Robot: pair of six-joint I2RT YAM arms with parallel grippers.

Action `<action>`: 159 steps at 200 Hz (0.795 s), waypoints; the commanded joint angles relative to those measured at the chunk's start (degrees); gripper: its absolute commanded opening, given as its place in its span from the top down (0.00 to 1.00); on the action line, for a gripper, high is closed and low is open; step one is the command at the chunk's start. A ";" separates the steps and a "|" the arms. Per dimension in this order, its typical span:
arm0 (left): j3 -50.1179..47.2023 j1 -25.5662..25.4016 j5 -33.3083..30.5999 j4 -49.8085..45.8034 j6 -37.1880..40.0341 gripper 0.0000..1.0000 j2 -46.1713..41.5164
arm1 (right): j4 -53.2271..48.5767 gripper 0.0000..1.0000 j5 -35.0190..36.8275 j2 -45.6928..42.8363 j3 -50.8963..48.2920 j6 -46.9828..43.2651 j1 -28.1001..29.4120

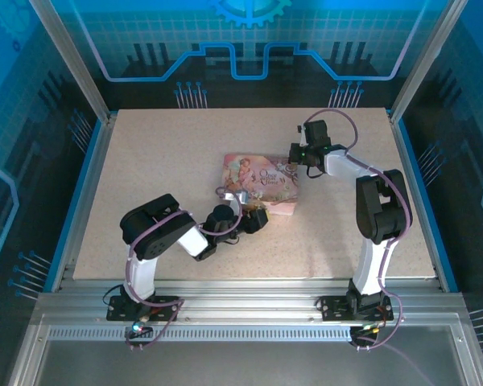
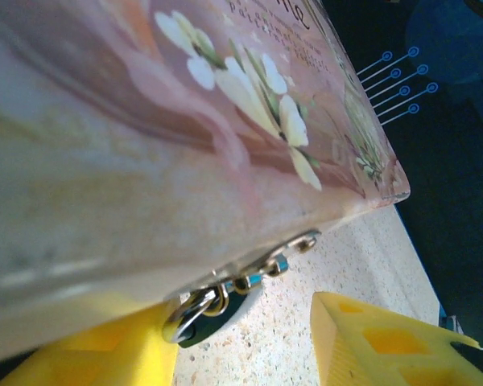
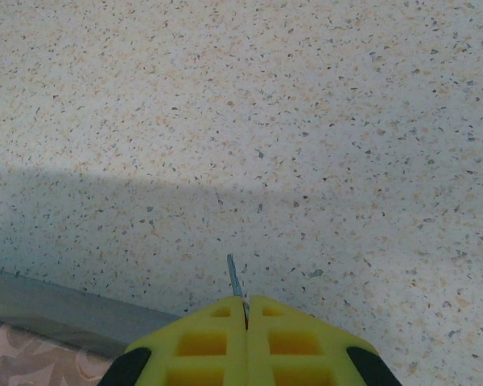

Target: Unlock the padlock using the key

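As I judge it, the task is somewhere before its middle. The key (image 3: 235,277) is already in hand: the right jaws are clenched on it, and its thin grey blade sticks out forward from between the yellow tips, above the bare table (image 3: 306,121). The padlock (image 2: 221,320) is not yet opened. It hangs at the clasp on the near side of the pink tin box (image 2: 145,145), low and just over the table, with its silver shackle through the clasp. What is left is to hold the padlock steady, bring the key to it, put the key in the hole and turn it.

The left arm (image 1: 157,229) is bent low and reaches to the near side of the box. Its jaws are released, with one yellow finger (image 2: 378,342) on each side of the padlock. The left one is just beside the shackle and the other stands apart, so nothing is grasped. The right arm (image 1: 378,205) reaches to the far right corner of the box, its wrist turned down to the table. The key is well apart from the padlock.
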 commanded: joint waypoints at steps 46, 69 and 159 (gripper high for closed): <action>-0.35 0.22 1.53 7.44 -0.56 0.49 1.74 | -4.96 1.00 -1.06 -0.06 -2.28 0.38 1.67; -0.09 0.30 2.35 8.68 -0.83 0.49 2.36 | -5.05 1.00 -1.06 -0.06 -2.03 0.32 1.80; 0.59 -0.02 3.81 9.74 -3.19 0.37 4.49 | -5.05 1.00 -0.97 -0.06 -2.11 0.46 2.04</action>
